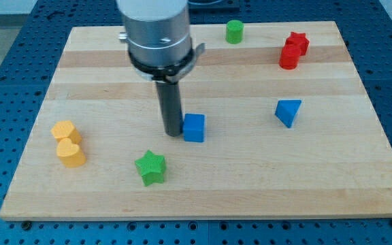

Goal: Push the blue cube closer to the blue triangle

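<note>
The blue cube [194, 127] sits near the middle of the wooden board [250, 184]. The blue triangle [288, 111] lies to its right, well apart and a little higher in the view. My tip [173, 132] is on the board just left of the blue cube, touching or almost touching its left side. The rod rises from there to the grey arm body at the view's top.
A green star [150, 167] lies below and left of my tip. A yellow hexagon [66, 131] and a yellow heart [70, 153] sit at the left. A green cylinder [234, 31] is at the top. A red star [297, 42] and a red cylinder [289, 56] are at the top right.
</note>
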Motion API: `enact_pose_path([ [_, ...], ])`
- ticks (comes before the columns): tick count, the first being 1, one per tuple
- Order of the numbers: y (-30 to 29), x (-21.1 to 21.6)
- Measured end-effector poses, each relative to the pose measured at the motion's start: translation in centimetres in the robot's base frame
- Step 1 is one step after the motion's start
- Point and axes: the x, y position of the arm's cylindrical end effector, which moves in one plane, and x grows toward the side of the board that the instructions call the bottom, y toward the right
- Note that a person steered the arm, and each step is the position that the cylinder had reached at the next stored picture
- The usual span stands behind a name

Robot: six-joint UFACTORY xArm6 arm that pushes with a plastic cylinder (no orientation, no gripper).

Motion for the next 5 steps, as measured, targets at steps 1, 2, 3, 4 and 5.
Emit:
enact_pose_path([
  [1,2.5,0.1],
  [2,4.3,0.7],
  [3,6.3,1.0],
  [4,8.9,0.8],
  [5,10.6,0.5],
])
